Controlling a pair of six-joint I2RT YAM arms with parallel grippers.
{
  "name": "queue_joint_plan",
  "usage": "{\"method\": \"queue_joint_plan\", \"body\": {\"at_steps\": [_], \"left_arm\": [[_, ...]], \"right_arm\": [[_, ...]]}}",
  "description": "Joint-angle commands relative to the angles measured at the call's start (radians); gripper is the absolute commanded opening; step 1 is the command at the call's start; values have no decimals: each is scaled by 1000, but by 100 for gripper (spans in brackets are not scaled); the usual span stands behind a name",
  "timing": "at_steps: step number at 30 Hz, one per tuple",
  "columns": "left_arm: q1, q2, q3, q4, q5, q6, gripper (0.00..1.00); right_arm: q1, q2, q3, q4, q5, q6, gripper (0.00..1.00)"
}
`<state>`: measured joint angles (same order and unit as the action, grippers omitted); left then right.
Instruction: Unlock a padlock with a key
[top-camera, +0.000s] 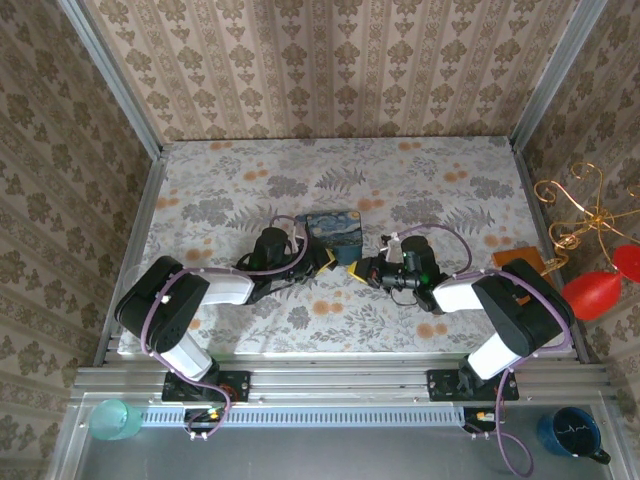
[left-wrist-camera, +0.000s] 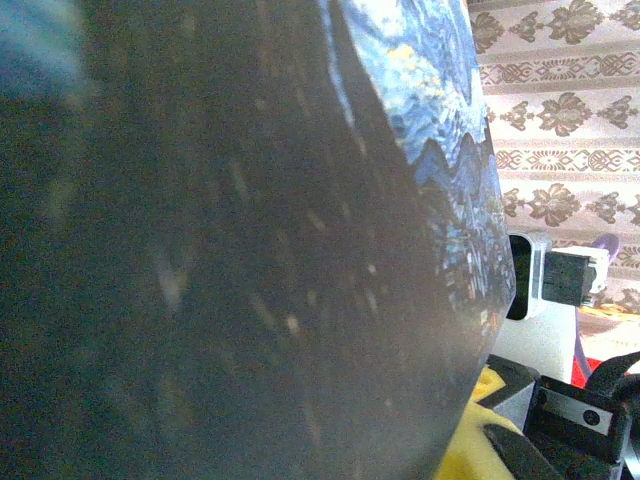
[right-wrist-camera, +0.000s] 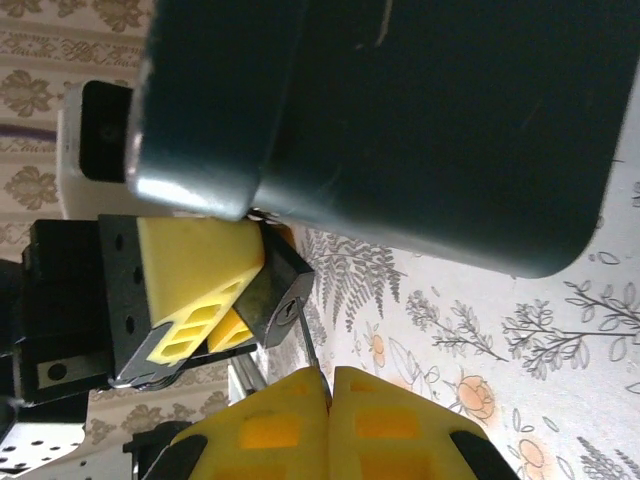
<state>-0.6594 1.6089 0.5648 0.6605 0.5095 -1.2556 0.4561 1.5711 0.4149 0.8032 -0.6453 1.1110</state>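
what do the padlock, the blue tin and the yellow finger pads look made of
The padlock: dark matte body with a bright keyhole face, probably metal. The blue tin: likely painted sheet metal, its rounded edge catching a glossy highlight. The yellow finger pads: matte, with moulded hollows, plastic or firm rubber; hard to tell which.

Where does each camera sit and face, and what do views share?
Top external: high behind the robot, looking down at the floral table; left arm and right arm show.
Left wrist: close against the blue swirl-painted rectangular tin; a yellow finger pad shows.
Right wrist: looks along its shut right claw, holding a silvery key at the small dark padlock gripped by the left claw.
Shared: both wrist views catch the tin.
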Motion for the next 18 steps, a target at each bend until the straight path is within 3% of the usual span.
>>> {"method": "queue_joint_plan", "body": {"at_steps": [1, 18], "left_arm": [[6, -35, 7, 70, 31, -30, 3], [3, -1, 29, 181, 51, -126, 2]], "right_arm": [[-4, 11, 2, 48, -66, 0, 0], [-48, 32, -1, 119, -122, 36, 0]]}}
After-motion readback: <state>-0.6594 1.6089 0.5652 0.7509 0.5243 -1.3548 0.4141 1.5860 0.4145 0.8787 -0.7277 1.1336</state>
